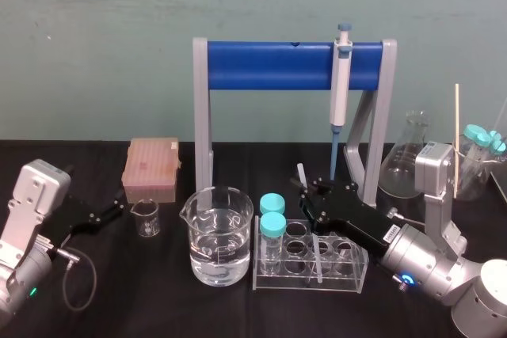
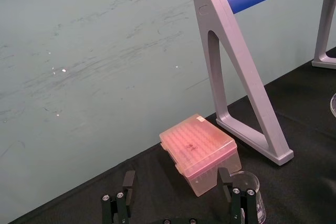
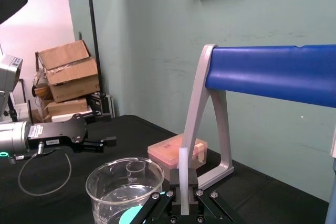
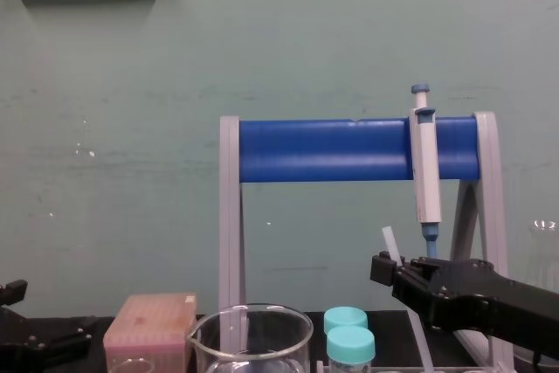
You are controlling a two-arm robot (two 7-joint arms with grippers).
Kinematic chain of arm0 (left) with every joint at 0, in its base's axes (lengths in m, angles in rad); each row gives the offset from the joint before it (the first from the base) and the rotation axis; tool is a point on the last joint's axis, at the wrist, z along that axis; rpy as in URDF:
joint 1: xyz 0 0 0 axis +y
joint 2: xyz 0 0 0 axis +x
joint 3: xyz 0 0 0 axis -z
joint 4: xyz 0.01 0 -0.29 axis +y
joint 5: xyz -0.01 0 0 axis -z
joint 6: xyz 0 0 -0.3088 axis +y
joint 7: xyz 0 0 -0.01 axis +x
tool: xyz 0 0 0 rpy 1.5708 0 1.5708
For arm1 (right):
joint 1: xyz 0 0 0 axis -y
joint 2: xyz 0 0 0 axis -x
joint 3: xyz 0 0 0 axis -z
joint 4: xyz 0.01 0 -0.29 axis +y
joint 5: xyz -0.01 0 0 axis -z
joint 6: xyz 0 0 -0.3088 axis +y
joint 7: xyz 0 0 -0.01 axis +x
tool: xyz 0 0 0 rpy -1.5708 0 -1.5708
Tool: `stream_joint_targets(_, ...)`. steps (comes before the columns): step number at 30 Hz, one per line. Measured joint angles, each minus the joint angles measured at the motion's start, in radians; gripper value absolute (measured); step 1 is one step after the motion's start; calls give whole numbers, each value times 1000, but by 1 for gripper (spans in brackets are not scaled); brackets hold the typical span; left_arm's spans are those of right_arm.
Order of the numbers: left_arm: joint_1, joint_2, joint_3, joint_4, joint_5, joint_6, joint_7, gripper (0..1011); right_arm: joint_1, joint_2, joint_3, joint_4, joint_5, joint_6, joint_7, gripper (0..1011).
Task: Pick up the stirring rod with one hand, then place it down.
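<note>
With the right gripper [image 1: 315,193] as dial centre in the head view and 12 o'clock pointing away from the robot, the grey-and-blue pipette [image 1: 341,85] hangs at 1 o'clock. Its tip is near the translucent whitish stirring rod [image 1: 303,173] clamped in the gripper. The blue-barred, grey-legged stand [image 1: 269,65] plants its right leg at 2. The clear plastic tube rack [image 1: 337,281] lies at 6. Two teal-capped vials [image 1: 272,223] stand at 8, with the large glass water beaker [image 1: 220,235] beyond them. Bare black table [image 1: 261,168] between the stand's legs lies open at 10 to 11.
</note>
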Motion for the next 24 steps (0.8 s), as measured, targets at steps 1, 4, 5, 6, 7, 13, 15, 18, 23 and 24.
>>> stream_joint_targets(1, 0, 0, 0, 0, 0, 0, 0, 1000, 0, 0, 0, 0, 0, 0, 0, 72)
stream_joint_targets(4, 0, 0, 0, 0, 0, 0, 0, 1000, 0, 0, 0, 0, 1, 0, 0, 72)
stream_joint_targets(5, 0, 0, 0, 0, 0, 0, 0, 1000, 0, 0, 0, 0, 1, 0, 0, 84)
stream_joint_targets(6, 0, 0, 0, 0, 0, 0, 0, 1000, 0, 0, 1, 0, 2, -1, 0, 96)
stream_joint_targets(7, 0, 0, 0, 0, 0, 0, 0, 1000, 0, 0, 1, 0, 2, -1, 0, 111)
stream_joint_targets(13, 0, 0, 0, 0, 0, 0, 0, 1000, 0, 0, 1, 0, 3, -1, 1, 301)
stream_joint_targets(15, 0, 0, 0, 0, 0, 0, 0, 1000, 0, 0, 1, 0, 3, -1, 1, 384)
stream_joint_targets(18, 0, 0, 0, 0, 0, 0, 0, 1000, 0, 0, 2, 0, 4, -2, 1, 465)
stream_joint_targets(23, 0, 0, 0, 0, 0, 0, 0, 1000, 0, 0, 2, 0, 4, -2, 1, 618)
stream_joint_targets(24, 0, 0, 0, 0, 0, 0, 0, 1000, 0, 0, 2, 0, 4, -2, 1, 668)
